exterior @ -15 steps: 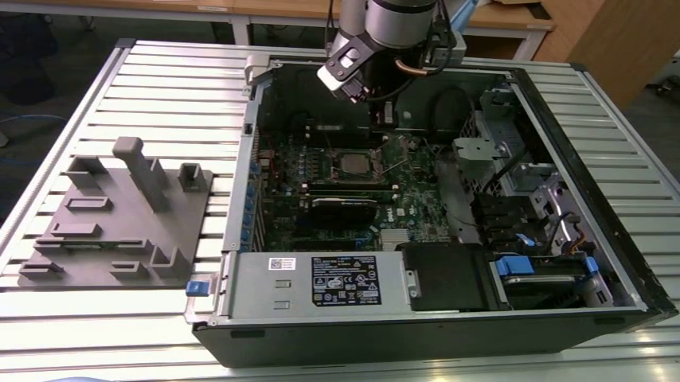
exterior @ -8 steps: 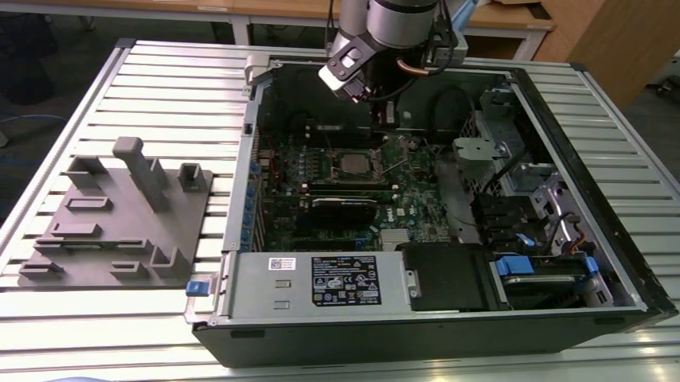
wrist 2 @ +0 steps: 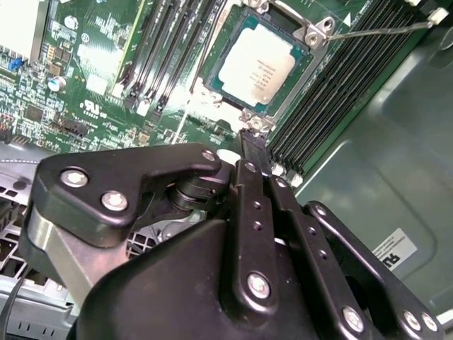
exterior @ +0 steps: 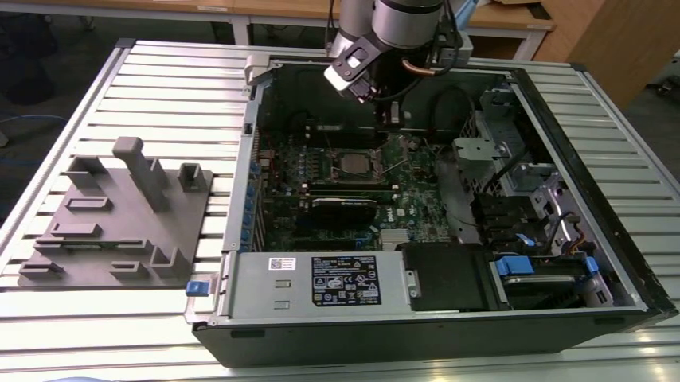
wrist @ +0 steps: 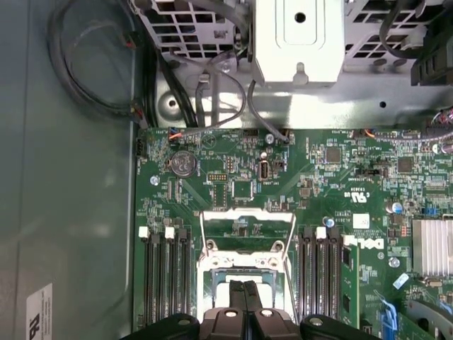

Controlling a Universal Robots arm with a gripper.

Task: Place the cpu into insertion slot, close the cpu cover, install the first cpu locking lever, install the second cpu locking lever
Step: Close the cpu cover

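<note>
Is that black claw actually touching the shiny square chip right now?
Apart. In the second wrist view the gripper ends short of the cpu. The chip's silver top lies bare, with a visible gap between the two.

The cpu [wrist 2: 256, 65] flat in the insertion slot [wrist 2: 308, 34], black fingers [wrist 2: 253, 152] pressed together just beside one corner

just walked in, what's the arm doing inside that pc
One robot arm is reaching into an open computer case. Its tool is shut, with the tip at the edge of the insertion slot. The cpu already sits in the slot, and a wire lever sticks out beside it.
</note>
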